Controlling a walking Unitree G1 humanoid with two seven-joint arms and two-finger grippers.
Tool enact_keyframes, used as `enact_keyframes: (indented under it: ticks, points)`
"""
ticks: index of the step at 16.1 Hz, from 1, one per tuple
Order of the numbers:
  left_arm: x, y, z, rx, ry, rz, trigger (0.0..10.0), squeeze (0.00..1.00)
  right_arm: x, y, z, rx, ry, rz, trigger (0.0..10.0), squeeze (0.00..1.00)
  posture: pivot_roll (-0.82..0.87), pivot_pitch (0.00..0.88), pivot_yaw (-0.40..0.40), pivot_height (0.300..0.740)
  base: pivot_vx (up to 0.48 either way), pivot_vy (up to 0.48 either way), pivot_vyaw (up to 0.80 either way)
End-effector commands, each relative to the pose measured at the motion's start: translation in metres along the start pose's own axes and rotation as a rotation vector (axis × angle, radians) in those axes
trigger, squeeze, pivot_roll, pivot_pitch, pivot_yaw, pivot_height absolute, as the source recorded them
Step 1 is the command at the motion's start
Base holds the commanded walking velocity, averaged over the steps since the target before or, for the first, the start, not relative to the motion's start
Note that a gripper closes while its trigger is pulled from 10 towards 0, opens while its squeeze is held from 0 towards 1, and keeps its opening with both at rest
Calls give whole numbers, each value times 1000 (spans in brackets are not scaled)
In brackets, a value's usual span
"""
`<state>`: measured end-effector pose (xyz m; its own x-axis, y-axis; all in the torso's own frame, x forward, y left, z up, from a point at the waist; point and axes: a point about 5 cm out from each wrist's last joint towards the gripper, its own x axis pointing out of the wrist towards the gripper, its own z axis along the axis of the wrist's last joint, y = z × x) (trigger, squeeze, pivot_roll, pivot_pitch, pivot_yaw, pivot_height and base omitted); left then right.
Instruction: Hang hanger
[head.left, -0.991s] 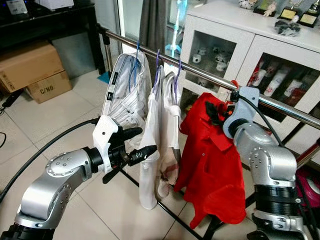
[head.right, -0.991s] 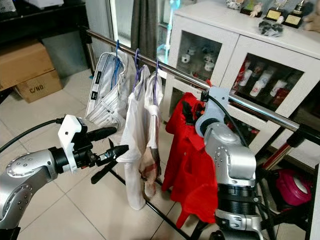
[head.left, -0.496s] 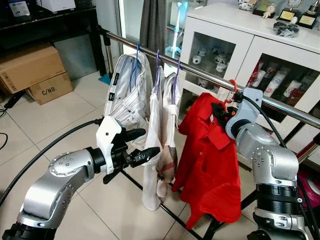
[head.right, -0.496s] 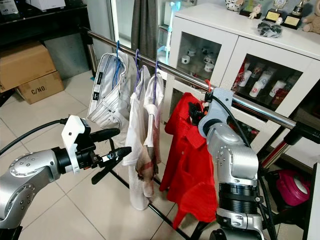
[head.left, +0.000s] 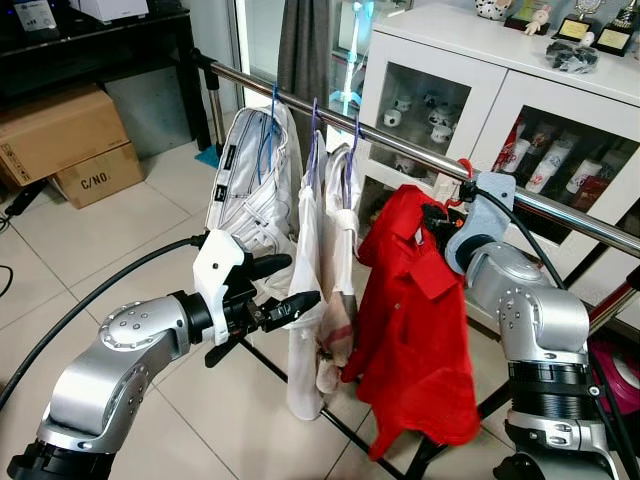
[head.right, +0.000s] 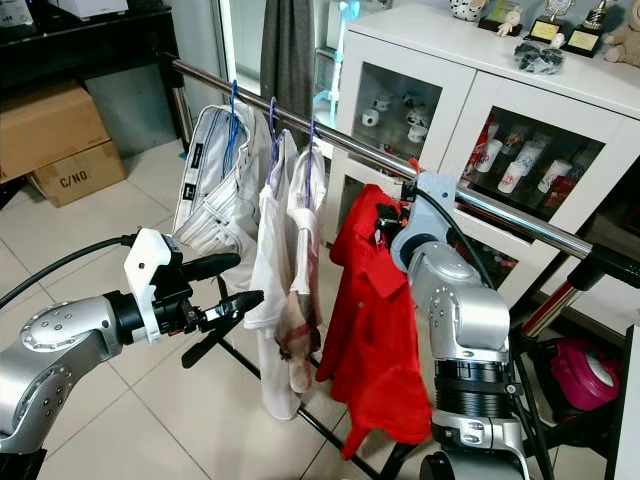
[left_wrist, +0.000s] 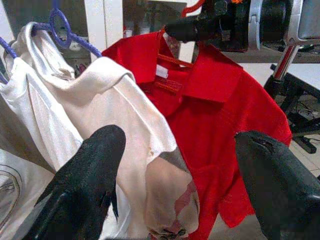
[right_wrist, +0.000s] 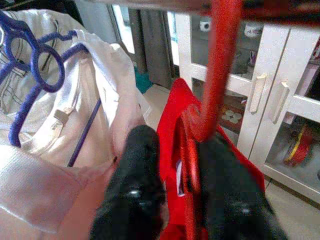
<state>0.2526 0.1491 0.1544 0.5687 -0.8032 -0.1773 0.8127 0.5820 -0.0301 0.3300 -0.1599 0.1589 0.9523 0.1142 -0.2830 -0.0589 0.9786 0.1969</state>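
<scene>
1. right gripper (right_wrist: 172, 185) raised at the steel rail (head.left: 330, 112), its two black fingers (right_wrist: 137, 180) clamped on the neck of the red hanger (right_wrist: 212, 95)
2. red hanger's hook sits at the rail right beside the gripper; whether the hook is fully over the rail, cannot tell
3. red shirt (head.left: 415, 320) hangs from that hanger, below the rail, in front of the right arm
4. left gripper (head.left: 283, 292) held out low at mid height, fingers spread apart, holding nothing, just beside the white garments (head.left: 325, 260)
5. white garments hang on purple hangers (head.left: 316, 120) on the rail, left of the red shirt; striped white piece (head.left: 250, 180) further left on a blue hanger
6. white cabinet (head.left: 480, 90) with glass doors behind the rail; cardboard boxes (head.left: 60, 140) on the tiled floor at far left
</scene>
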Motion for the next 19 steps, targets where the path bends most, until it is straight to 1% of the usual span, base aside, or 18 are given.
enact_keyframes:
  ticks: [1,8,10,11,12,13,14,15,16,17,19]
  points:
    - [2,2,3,23,2,4,10000,0,1,2,7,-17,-19,8,0,0,8,0,-62,740,0,0,0]
    - [4,-1,1,66,3,1,10000,0,0,5,6,-32,-23,28,0,0,-1,0,-51,740,0,0,0]
    - [4,0,-1,90,2,38,10000,0,-1,5,6,-32,-27,29,0,0,-8,0,-41,740,0,0,0]
    - [5,3,-5,129,25,106,10000,0,-3,5,8,-30,-40,28,0,0,-20,0,-29,740,0,0,0]
    - [4,5,-10,133,54,154,10000,0,-6,4,11,-25,-58,25,0,0,-25,0,-25,740,0,0,0]
    - [4,6,-12,102,49,186,10000,0,-10,3,15,-26,-81,21,0,0,-37,0,-20,740,0,0,0]
    - [4,6,-12,83,38,200,10000,0,-12,2,17,-28,-91,19,0,0,-38,0,-19,740,0,0,0]
    - [6,6,-9,43,-7,226,10000,0,-18,0,23,-55,-116,13,0,0,-38,0,-24,740,0,0,0]
    - [7,5,-6,21,-45,238,10000,0,-25,-1,28,-66,-137,21,0,0,-37,0,-30,740,0,0,0]
    - [8,4,-5,23,-65,262,10000,0,-30,-2,30,-79,-140,25,0,0,-38,0,-35,740,0,0,0]
    - [8,4,-5,54,-100,325,10000,0,-37,-4,26,-117,-116,24,0,0,-39,0,-44,740,0,0,0]
